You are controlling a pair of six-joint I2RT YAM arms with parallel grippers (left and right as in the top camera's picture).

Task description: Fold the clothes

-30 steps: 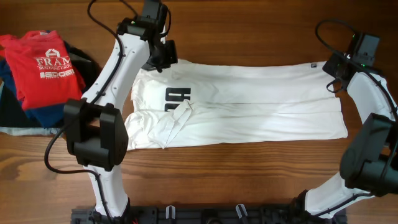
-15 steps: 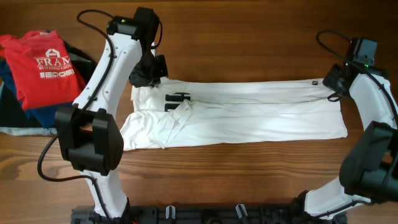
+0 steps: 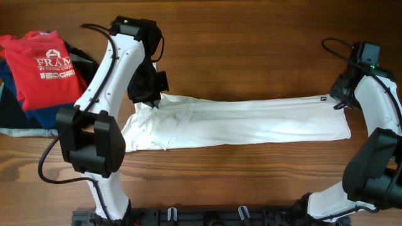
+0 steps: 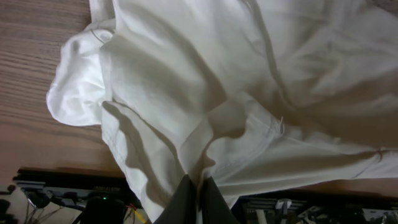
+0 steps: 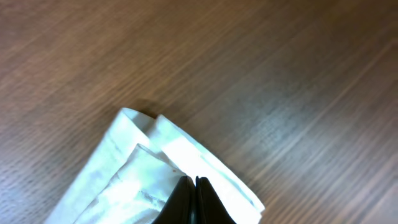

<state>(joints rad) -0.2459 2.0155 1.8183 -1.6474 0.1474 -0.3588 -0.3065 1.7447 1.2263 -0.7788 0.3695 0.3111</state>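
One red printed cotton T-shirt [image 3: 47, 66], atop dark garments [image 3: 16, 110], well left of the left gripper [image 3: 153, 104]. That gripper's fingers pinch the upper-left edge of one white folded cloth garment [image 3: 251, 119], its held edge raised above the brown wooden table [image 3: 251, 37], across to the right gripper [image 3: 340, 100], clamped on its upper-right corner.

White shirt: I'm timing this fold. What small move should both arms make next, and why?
The left gripper and right gripper are each shut on the white shirt's far edge, which lies short of the near edge. So probably draw both ends toward the near edge together, then lower them.
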